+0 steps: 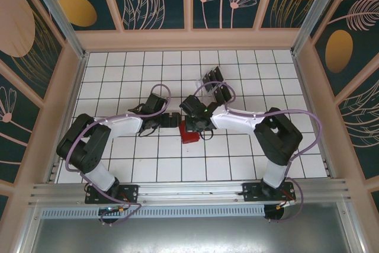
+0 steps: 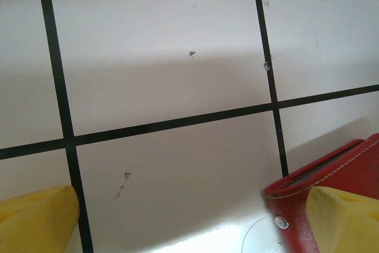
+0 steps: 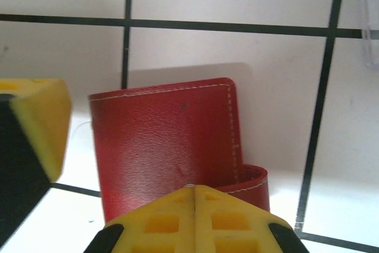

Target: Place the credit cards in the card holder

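Card holder (image 3: 166, 140): red, folded shut by the look of it, down on the table (image 1: 118, 69) right ahead of the right tool (image 3: 193, 202) and up against the right-hand tip of the left tool (image 2: 189, 214). Right tool clenched tight at its near edge, can't tell if pinching a flap. Left tool released, spread wide, gripping nothing. Early days tbh: no card in either tool. Left to do: open it up, fetch the credit cards, slot them in.
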Controlling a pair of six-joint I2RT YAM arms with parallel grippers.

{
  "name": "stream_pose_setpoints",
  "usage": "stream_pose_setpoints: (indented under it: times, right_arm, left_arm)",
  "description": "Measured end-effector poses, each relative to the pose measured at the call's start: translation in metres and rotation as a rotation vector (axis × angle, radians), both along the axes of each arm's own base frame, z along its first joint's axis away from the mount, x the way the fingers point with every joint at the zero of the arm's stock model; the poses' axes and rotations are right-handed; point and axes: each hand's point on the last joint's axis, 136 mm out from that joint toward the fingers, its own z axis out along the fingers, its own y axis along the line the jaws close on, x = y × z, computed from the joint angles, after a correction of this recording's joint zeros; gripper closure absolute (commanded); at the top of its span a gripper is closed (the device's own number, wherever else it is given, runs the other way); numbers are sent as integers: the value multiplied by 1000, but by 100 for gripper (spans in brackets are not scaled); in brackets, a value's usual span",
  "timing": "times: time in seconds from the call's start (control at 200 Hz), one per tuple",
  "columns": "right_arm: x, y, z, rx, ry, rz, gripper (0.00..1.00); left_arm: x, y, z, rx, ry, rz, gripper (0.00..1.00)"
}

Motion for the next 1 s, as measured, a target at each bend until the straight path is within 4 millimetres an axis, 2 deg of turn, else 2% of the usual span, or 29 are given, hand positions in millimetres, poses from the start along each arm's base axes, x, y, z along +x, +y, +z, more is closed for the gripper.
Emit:
stream_pose_setpoints:
  times: [0.235, 0.52, 1.001]
  right_arm:
    - [3, 11, 5, 68, -12, 1, 100]
    - [1, 8, -5, 90, 9, -16, 100]
    - [2, 17, -1, 140, 11, -8, 100]
  left_arm:
    - [0, 0, 0, 2, -1, -2, 1]
    - [0, 0, -1, 2, 0, -2, 1]
    - [0, 0, -1, 1, -2, -2, 1]
